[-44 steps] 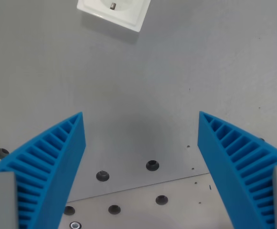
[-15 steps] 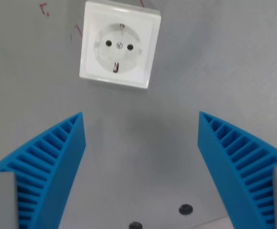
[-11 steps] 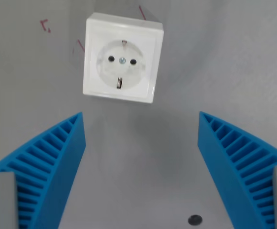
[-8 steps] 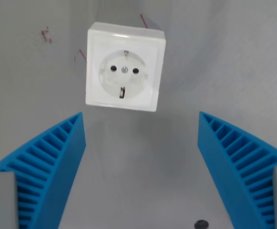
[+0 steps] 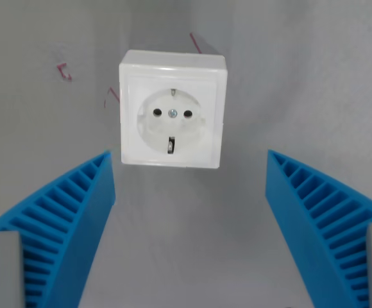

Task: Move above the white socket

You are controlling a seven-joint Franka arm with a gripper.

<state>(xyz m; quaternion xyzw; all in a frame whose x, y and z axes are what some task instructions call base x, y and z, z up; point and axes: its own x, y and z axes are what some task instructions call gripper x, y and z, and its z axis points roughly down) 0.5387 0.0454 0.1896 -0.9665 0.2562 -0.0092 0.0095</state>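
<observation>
Grey tabletop (image 5: 314, 83) fills the view, with red pen marks (image 5: 64, 70) far left. Blue ribbed gripper (image 5: 189, 160) is spread wide, empty. White socket (image 5: 172, 109) lies flat, far of centre, face up, nearly square-on.

No readable text; only small illegible red marks (image 5: 64, 70) on the grey surface (image 5: 301, 77)

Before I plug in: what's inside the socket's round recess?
Inside the white socket: two dark pin holes, a central screw and metal earth clips at top and bottom. Contacts deeper in the holes are hidden.
</observation>
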